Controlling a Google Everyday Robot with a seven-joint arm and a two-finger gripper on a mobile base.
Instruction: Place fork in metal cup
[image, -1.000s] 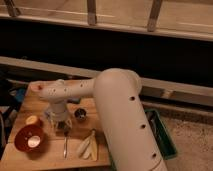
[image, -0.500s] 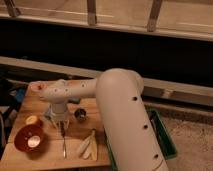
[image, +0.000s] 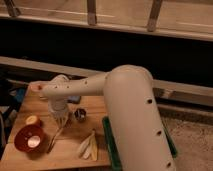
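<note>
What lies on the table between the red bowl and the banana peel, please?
The fork, lying slantwise, its upper end in the shut hand; the camera view shows it.

The arm (image: 125, 110) is clad in smooth off-white shells, bulky and rounded at the near link. Small dark holes are noted along the forearm, and a red mark on a pinkish thing on the table behind its end. The gripper (image: 61, 120), pale grey, is found closed just beside the metal cup (image: 79, 115).

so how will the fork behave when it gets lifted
Probably stiff: the fork is slim, straight metal. Likely light, though its smooth handle may slip. It may swing, as the gripper, low over the table, is shut on one end only.
</note>
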